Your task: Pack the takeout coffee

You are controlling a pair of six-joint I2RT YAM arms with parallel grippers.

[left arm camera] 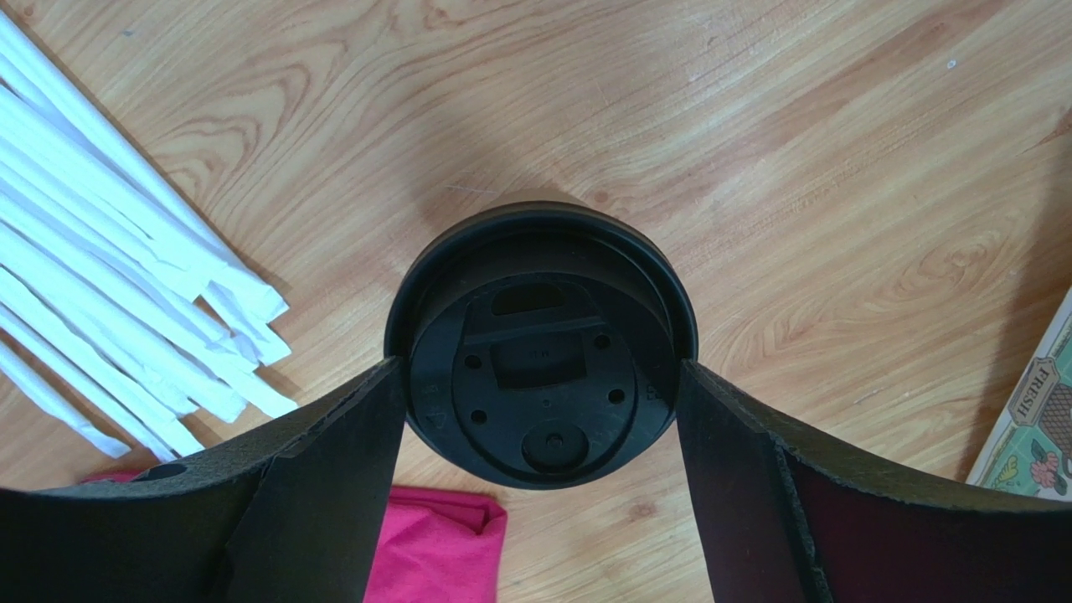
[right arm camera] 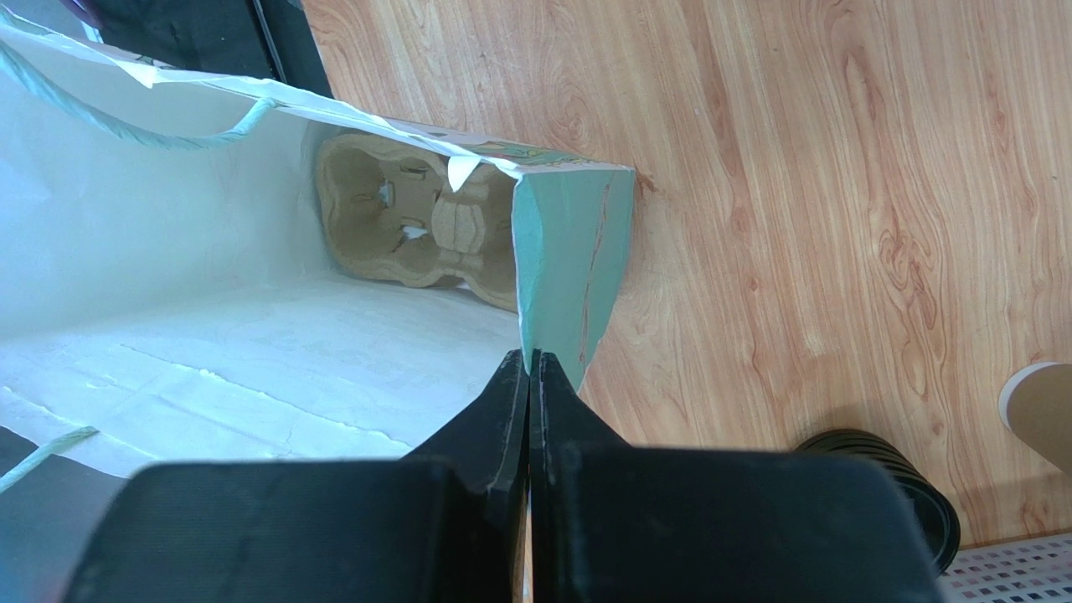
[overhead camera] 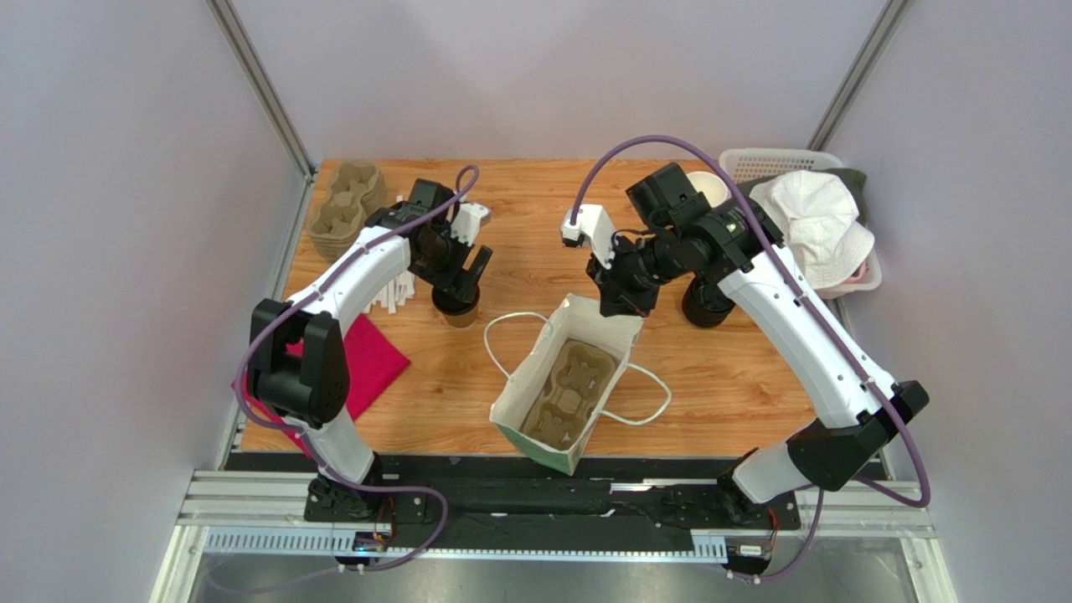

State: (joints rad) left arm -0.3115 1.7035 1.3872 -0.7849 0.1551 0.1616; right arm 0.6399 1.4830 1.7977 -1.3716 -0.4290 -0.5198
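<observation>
Overall: a wooden table seen from above, with two robot arms reaching in from its near edge.
Takeout coffee: a small paper cup topped by a round black plastic lid with a raised rim, a recessed centre and a small round sip hole. From straight above the lid hides nearly all of the cup; the overhead view shows only a sliver of kraft-brown wall under it.
Coffee position: upright on the table, left of centre, just left of the bag and outside it.
Left gripper: directly over the cup, jaws spread wide, the two black fingers straddling the lid's rim on opposite sides and closing, not yet holding it.
Right gripper: jaws pinched tight together on the top edge of the bag at its far right corner.
Paper bag: stands open at table centre, white inside, teal outside, with rope handles.
Cup carrier: moulded brown pulp tray lying on the bag's floor.
Paper-wrapped straws: a white bundle fanned on the table just left of the cup.
Pink cloth: flat on the table near the left arm, just beside the cup on its near side.
</observation>
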